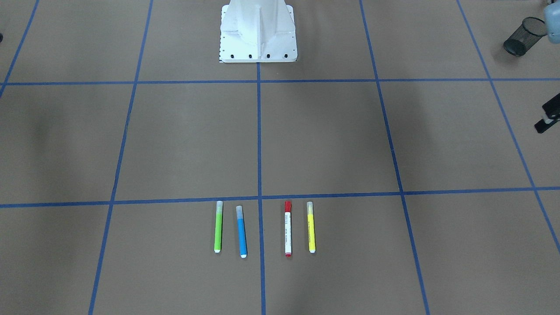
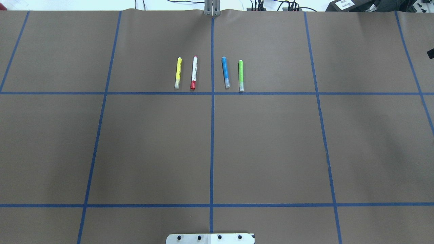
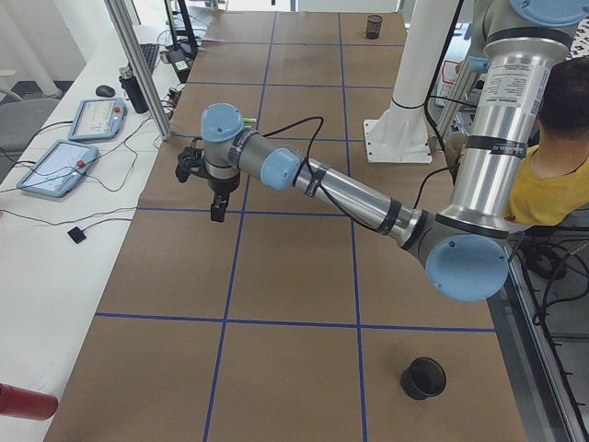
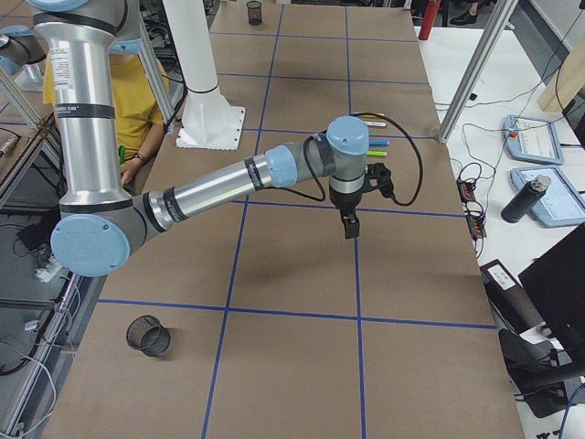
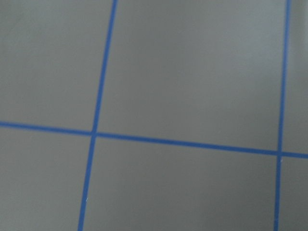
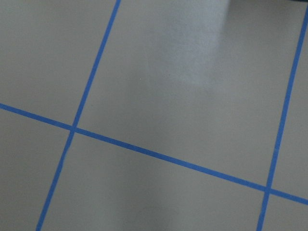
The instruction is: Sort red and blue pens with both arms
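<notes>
Four markers lie side by side in a row at the table's far middle. The red pen (image 1: 288, 228) (image 2: 194, 73), white-barrelled with a red cap, lies just left of the centre tape line as seen from overhead. The blue pen (image 1: 241, 232) (image 2: 225, 72) lies just right of that line. My left gripper (image 3: 218, 210) hangs above the table off to the robot's left, far from the pens, and only its edge (image 1: 547, 118) shows in the front view. My right gripper (image 4: 349, 226) hangs above the right side. I cannot tell whether either is open or shut. Nothing is held.
A yellow marker (image 2: 177, 73) and a green marker (image 2: 241, 75) flank the two pens. Black mesh cups stand at both table ends (image 3: 423, 378) (image 4: 148, 336). The white pedestal (image 1: 258, 33) rises at the robot's edge. A person in yellow (image 3: 552, 175) sits behind it.
</notes>
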Controlling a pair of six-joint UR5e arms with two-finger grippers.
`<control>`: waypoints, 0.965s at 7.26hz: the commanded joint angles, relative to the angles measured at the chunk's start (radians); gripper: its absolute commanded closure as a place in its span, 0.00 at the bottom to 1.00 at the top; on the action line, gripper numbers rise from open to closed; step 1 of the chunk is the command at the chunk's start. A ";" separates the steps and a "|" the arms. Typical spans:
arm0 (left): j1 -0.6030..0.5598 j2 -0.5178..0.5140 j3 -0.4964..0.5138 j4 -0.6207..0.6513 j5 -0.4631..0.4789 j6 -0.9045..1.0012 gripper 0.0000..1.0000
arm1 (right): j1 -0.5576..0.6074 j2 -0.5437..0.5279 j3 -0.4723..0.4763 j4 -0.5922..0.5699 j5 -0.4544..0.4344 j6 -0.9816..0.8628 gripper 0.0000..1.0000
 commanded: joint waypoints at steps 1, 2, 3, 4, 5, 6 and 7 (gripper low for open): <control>0.114 -0.103 0.033 -0.063 0.024 -0.011 0.00 | -0.086 0.082 -0.005 0.000 -0.009 0.173 0.00; 0.139 -0.145 0.050 -0.064 0.039 -0.128 0.00 | -0.127 0.108 -0.004 0.001 -0.027 0.288 0.00; 0.188 -0.192 0.067 -0.075 0.061 -0.224 0.00 | -0.175 0.130 -0.002 0.001 -0.084 0.310 0.00; 0.241 -0.205 0.064 -0.095 0.146 -0.285 0.00 | -0.205 0.130 -0.011 0.051 -0.106 0.318 0.00; 0.331 -0.226 0.067 -0.160 0.244 -0.360 0.00 | -0.235 0.129 -0.043 0.145 -0.112 0.340 0.00; 0.434 -0.251 0.085 -0.187 0.316 -0.454 0.00 | -0.271 0.129 -0.053 0.183 -0.112 0.434 0.00; 0.522 -0.327 0.143 -0.182 0.323 -0.455 0.00 | -0.304 0.130 -0.056 0.185 -0.127 0.467 0.00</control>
